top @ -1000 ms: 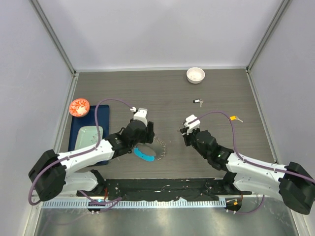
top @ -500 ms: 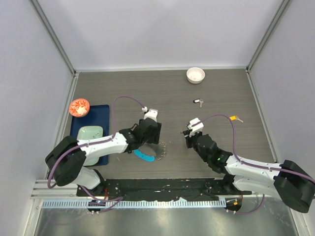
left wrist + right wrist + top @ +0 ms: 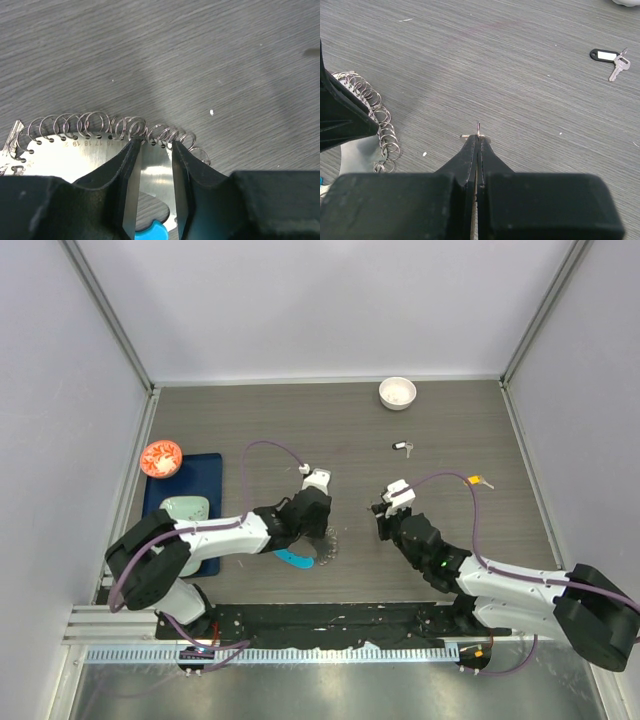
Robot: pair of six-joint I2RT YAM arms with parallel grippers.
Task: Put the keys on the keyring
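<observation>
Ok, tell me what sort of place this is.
Probably a robotics lab test cell: a wood-grain table boxed in by plain grey panels on aluminium posts, with the left arm and right arm mounted at its near edge.

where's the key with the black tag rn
In the top view the black-tagged key lies right of centre on the table, between the white bowl and the right gripper, touching neither.

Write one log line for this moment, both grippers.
left gripper: open, over keyring | right gripper: shut on key | key not yet on keyring
</observation>
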